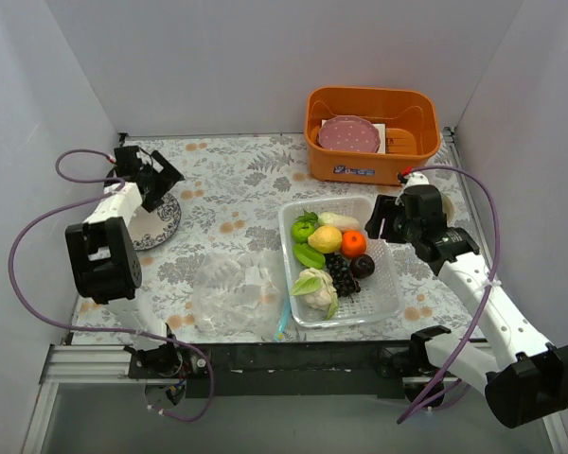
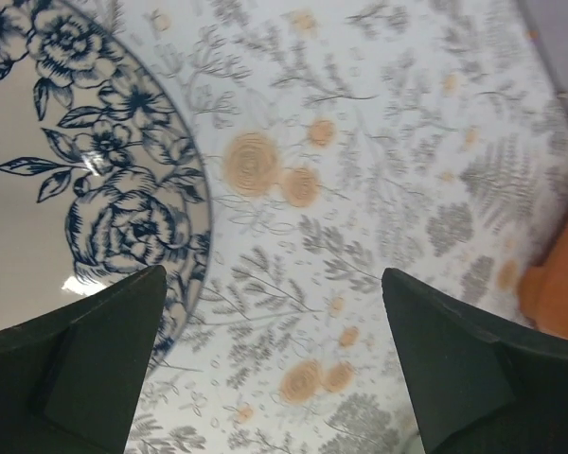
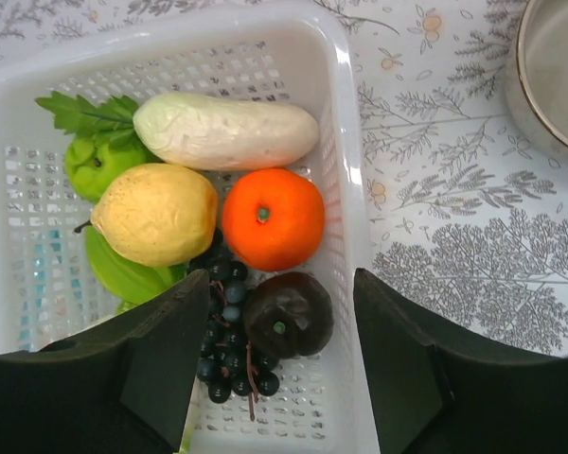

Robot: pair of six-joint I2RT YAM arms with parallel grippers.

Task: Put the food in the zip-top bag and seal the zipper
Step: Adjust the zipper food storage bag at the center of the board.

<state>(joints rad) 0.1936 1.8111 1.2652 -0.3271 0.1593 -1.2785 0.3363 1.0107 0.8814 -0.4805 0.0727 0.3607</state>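
Right gripper (image 3: 279,288) hung open and empty over the tray (image 3: 336,113) — dark plum (image 3: 289,320) directly beneath it. Zip-top bag (image 1: 235,288) lay on the surface (image 1: 237,180) left of the tray, nearer the left gripper (image 2: 275,279) — also open, empty.

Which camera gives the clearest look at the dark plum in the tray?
Right wrist: the dark plum is close up, stem end visible, beside the grapes, below the orange. Top external shows it as a small dark spot in the tray. Left wrist does not show it.
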